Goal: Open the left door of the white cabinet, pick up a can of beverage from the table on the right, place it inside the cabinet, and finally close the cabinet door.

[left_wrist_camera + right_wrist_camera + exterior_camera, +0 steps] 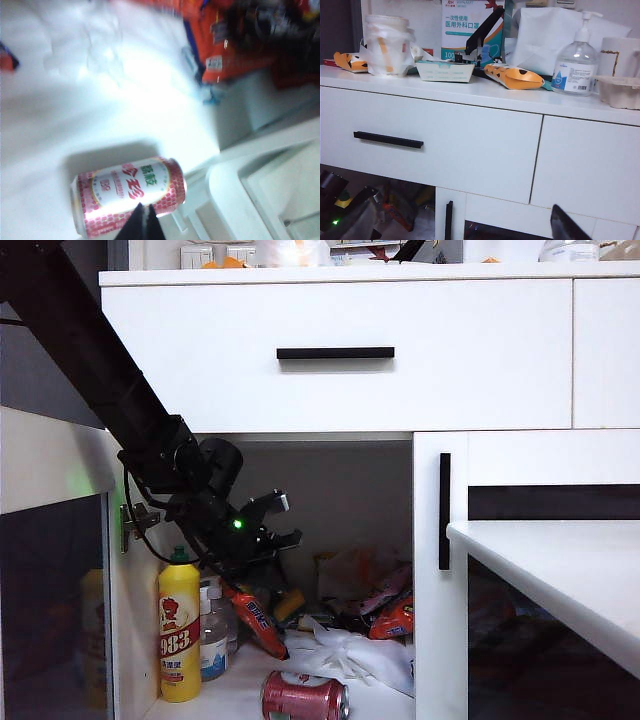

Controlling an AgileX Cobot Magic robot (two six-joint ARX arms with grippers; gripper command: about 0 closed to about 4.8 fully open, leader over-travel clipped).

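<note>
The white cabinet point(470, 350) has its left door point(55, 590) swung open at the left of the exterior view. A red can of beverage point(305, 697) lies on its side at the front of the cabinet floor. My left gripper point(280, 523) is inside the cabinet, above the can. In the left wrist view its fingertips point(136, 224) are pressed together and shut on nothing, with the can point(127, 192) lying just beyond them. My right gripper point(470, 235) faces the cabinet front from outside; both fingers show point(567, 227), wide apart, and nothing is held. The table point(560, 560) is at the right.
On the cabinet floor a yellow bottle point(179, 635) stands at the left, with snack packs point(392, 615) and white plastic point(350, 652) behind the can. The shut right door's handle point(444, 510) is beside the opening. The cabinet top holds a sanitiser bottle point(576, 62) and boxes.
</note>
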